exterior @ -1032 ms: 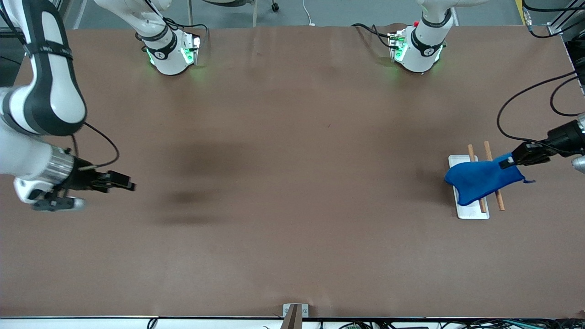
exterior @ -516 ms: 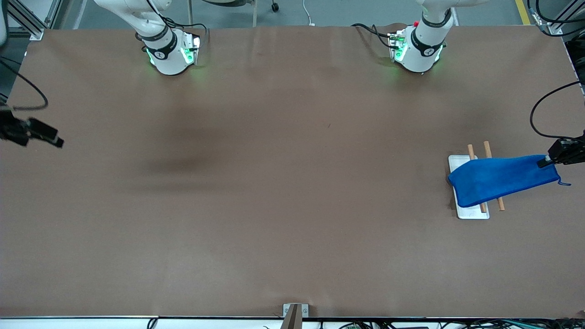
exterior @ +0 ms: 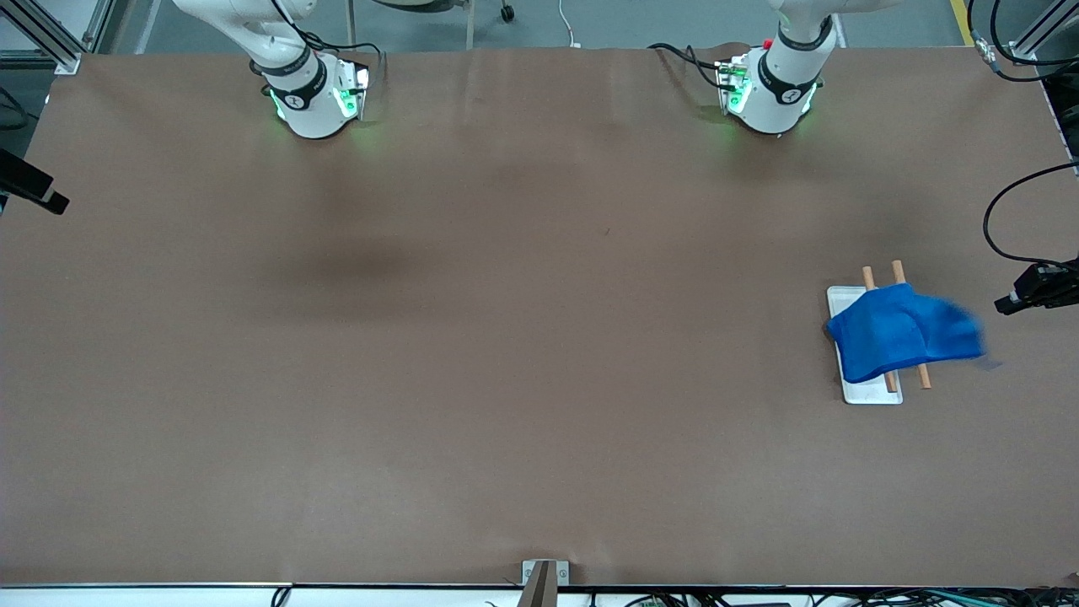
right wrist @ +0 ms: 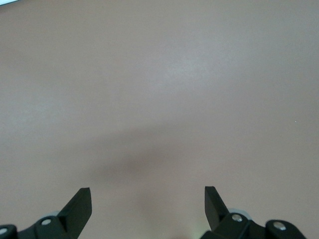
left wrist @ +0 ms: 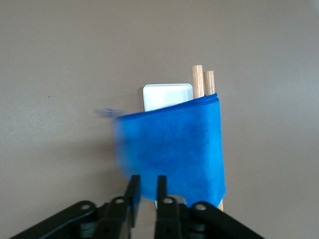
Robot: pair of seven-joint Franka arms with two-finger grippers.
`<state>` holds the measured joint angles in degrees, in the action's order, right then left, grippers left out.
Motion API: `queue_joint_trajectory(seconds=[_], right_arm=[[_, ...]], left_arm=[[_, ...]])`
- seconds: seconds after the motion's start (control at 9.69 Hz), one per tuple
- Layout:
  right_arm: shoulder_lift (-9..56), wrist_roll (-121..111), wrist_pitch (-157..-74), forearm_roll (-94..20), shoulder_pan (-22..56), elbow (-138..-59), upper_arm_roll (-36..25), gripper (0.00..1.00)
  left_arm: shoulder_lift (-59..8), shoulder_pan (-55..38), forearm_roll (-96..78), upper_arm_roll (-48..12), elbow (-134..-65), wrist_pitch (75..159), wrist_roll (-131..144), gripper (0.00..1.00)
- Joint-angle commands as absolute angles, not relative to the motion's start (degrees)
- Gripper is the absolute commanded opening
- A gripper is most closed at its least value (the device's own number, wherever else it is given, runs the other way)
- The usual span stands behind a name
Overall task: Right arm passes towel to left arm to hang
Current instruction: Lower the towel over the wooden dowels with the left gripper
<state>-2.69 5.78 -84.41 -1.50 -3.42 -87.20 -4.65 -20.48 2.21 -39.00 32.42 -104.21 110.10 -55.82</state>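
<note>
Two grippers: both are empty, and only the left one is near the work.
Left gripper [left wrist: 146, 191]: its fingers stand a narrow gap apart with nothing between them, up in the air over bare table at the left arm's end.
What has changed: half a second ago this gripper was pinching the end of the towel [exterior: 898, 337] and pulling it out taut. Now it has let go, and the freed end is blurred as it drops.
Towel: it lies just in front of the left fingertips, apart from them, draped across the rods [exterior: 924, 377].
Meaning for the task: the hand-over is done and the hanging looks all but finished. What is left is probably for the cloth to settle and the arm to draw clear.
Cloth: bright blue, soft and matte, folded into a rounded hump where it bends over the rods.
Rods: two round pale wooden dowels, side by side, sticking out past the cloth.
Plate [exterior: 868, 394]: flat, white and smooth with rounded corners, under the rods.
Table [exterior: 539, 337]: dull brown, even surface.
Right gripper [right wrist: 147, 199]: spread wide, holding nothing, waiting over the table's edge at the right arm's end, well apart from the towel.
</note>
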Motion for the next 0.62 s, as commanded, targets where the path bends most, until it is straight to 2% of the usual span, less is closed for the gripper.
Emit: queue_joint_trajectory(seconds=[0.0,0.1,0.21,0.41,0.52], right_arm=[[-2.5,6.9,-83.5,-0.7,-3.0,-86.7,-4.8,1.0],[-2.5,6.9,-83.4,-0.7,-2.8,-86.6,-4.7,1.0],[-2.3,6.9,-83.4,-0.4,-2.8,-86.0,-4.7,1.0],[-2.1,6.8,-83.7,-0.4,-3.1,-85.3,-4.8,1.0],[-2.1,6.8,-83.7,-0.4,-3.0,-85.3,-4.8,1.0]], left_arm=[[-21.1,1.8,-38.1,32.3,-103.5,109.8,-51.5,1.0],[-20.4,1.4,-37.4,31.7,-101.4,110.3,-46.9,1.0],[-18.0,0.9,-31.5,28.7,-101.3,110.8,-42.0,1.0],[-12.3,1.2,-14.8,18.7,-102.6,114.2,-29.5,1.0],[-9.3,1.2,-11.6,15.3,-103.6,114.3,-23.8,1.0]])
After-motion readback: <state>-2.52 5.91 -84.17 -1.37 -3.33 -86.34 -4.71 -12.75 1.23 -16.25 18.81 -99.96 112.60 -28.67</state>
